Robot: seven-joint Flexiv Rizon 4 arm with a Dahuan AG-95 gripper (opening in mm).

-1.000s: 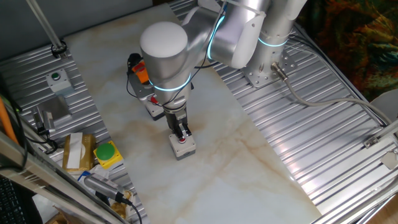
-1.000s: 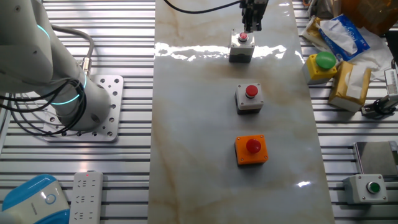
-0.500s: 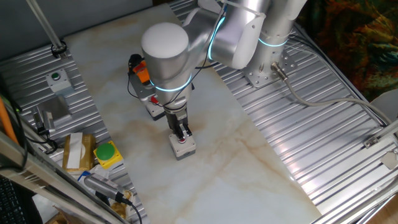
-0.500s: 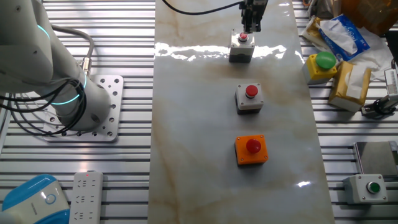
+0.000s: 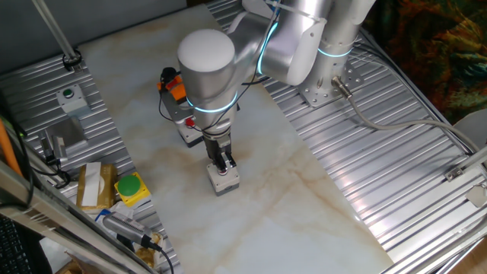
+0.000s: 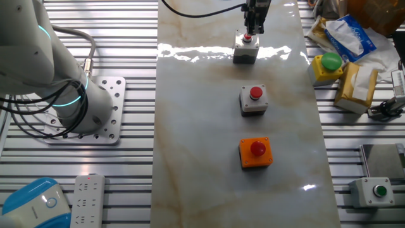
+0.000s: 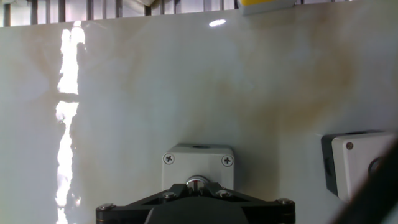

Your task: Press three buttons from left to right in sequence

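Note:
Three button boxes with red caps stand in a row on the marble table (image 6: 190, 126): an orange box (image 6: 255, 152), a grey box (image 6: 254, 99) and a far grey box (image 6: 245, 50). My gripper (image 6: 254, 31) points straight down over the far grey box's cap, at or just above it; I cannot tell if it touches. In the one fixed view my gripper (image 5: 225, 167) covers part of that box (image 5: 223, 179); the arm partly hides the orange box (image 5: 174, 87). In the hand view the fingers meet over the cap (image 7: 197, 181) with no gap. The middle box (image 7: 359, 162) shows at the right.
A yellow box with a green button (image 6: 330, 64) and a cardboard packet (image 6: 356, 86) lie right of the marble. A grey box with a small green button (image 6: 374, 192) sits on the front right grating. The arm's base (image 6: 95, 107) and a power strip (image 6: 88, 199) are at the left.
The arm's wrist has shifted slightly. The fingertips stay over the far grey box's cap. The boxes have not moved.

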